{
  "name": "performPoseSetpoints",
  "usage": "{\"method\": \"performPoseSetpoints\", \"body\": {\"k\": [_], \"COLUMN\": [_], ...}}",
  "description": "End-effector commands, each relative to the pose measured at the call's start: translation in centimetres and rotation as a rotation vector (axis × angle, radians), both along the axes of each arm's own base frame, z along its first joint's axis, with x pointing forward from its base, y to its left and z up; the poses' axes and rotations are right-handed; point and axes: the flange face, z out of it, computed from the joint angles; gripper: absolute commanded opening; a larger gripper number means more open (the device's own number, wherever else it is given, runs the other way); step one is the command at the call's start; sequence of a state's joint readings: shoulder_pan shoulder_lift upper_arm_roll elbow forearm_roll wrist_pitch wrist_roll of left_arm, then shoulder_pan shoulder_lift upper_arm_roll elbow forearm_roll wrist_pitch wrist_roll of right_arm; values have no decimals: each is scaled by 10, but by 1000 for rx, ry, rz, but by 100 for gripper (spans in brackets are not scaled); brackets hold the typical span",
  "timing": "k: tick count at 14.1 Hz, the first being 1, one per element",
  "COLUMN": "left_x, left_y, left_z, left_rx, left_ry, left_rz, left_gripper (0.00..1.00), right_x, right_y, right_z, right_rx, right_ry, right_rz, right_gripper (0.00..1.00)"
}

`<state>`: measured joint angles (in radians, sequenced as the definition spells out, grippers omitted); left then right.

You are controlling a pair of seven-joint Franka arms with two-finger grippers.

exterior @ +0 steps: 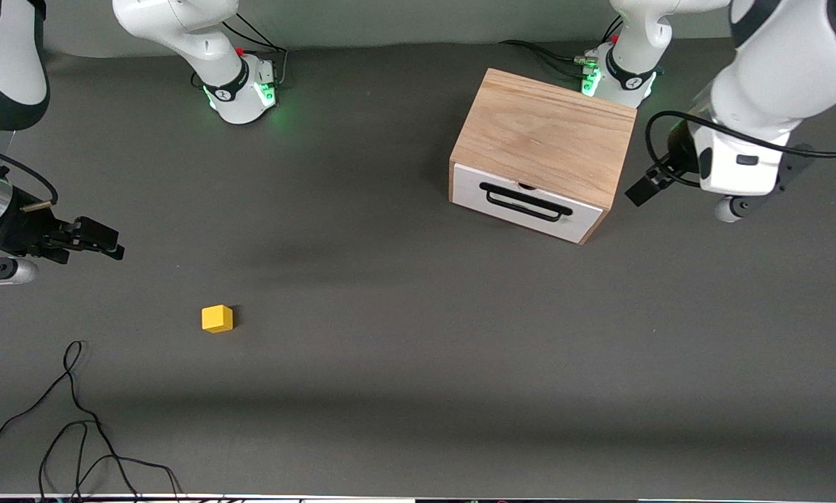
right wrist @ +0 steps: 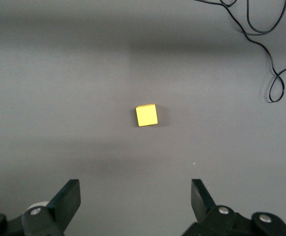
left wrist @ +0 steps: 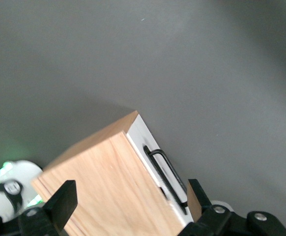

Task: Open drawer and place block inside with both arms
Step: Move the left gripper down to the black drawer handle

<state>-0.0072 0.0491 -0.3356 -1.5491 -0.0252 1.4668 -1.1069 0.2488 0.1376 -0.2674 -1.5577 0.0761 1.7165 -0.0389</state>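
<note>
My drawer (exterior: 527, 202) sits shut, its handle (exterior: 525, 202) facing the front camera, block (exterior: 217, 318) apart on the bench (exterior: 418, 363), both my jaws wide.

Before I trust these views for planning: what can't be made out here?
- Inside of the drawer: shut, hidden by its white front in every view.
- Cabinet: cut off by the left wrist view's edge.
- Left gripper: only fingertips show; in the front view the arm covers part of it.

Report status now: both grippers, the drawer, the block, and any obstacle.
Left gripper open, beside cabinet. Right gripper open above table, block ahead. Drawer shut, block on table. Nothing in the way.
</note>
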Motion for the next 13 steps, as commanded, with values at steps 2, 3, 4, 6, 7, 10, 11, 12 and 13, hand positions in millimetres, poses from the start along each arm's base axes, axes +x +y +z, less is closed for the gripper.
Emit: {"method": "performPoseSetpoints", "body": {"k": [2,3,4,6,7,10,11,12,13], "left_x": [-20,-26,-33,-45,-51,-70,-73,-73,-71], "left_y": [-60,-76,-93,-121,-133,-165,-170,-173,-173], "left_z": [-6,-10,-14,-23,-27,-41,-46,-51,-58], "left_rx": [44,56,72,93,102,132,145,145,140], "left_ry": [23,28,30,39,41,47,31,19,15], "left_rz": [183,208,235,287,302,310,350,377,382], "left_gripper": [100,100,100,100,100,100,100,100,100], "right_x": [7,10,14,18,18,22,22,23,25], "right_y": [3,3,4,5,4,7,9,8,8], "right_z": [-13,-16,-25,-31,-32,-38,-41,-41,-41], "right_rx": [-8,-13,-24,-34,-34,-31,-31,-28,-30], "right_ry": [4,1,12,9,9,0,4,3,-7], "right_rz": [-9,-9,-7,-5,-5,-5,-2,-4,-3], "right_gripper": [100,100,100,100,100,100,100,100,100]}}
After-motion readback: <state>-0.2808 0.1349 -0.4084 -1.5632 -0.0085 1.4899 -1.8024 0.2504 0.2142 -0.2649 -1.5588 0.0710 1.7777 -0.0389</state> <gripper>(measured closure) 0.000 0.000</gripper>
